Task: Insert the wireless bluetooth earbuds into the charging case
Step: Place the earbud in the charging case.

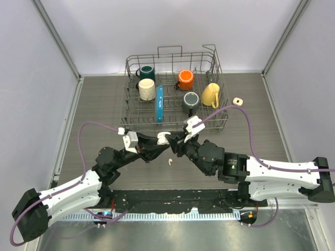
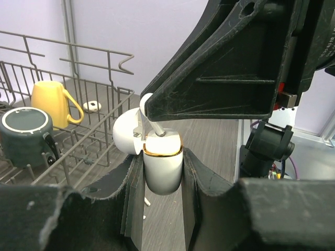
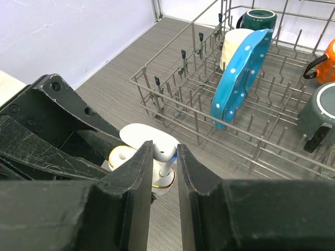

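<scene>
My left gripper (image 2: pixel 163 157) is shut on the white charging case (image 2: pixel 163 170), held upright above the table with its gold-rimmed mouth up and its lid (image 2: pixel 125 137) swung open to the left. My right gripper (image 3: pixel 165 151) is shut on a white earbud (image 3: pixel 164 150); its stem points down into the case (image 3: pixel 121 157). In the left wrist view the earbud's (image 2: pixel 146 104) stem touches the case's opening. From above, both grippers (image 1: pixel 161 140) (image 1: pixel 176 143) meet at the table's middle. Another earbud (image 1: pixel 170 161) lies loose on the table just in front of them.
A wire dish rack (image 1: pixel 220 123) stands right behind the grippers, holding several mugs (image 1: pixel 211 94) and an upright blue plate (image 1: pixel 159 103). A small pale ring (image 1: pixel 237 101) lies to the right of the rack. Walls close in the table on both sides.
</scene>
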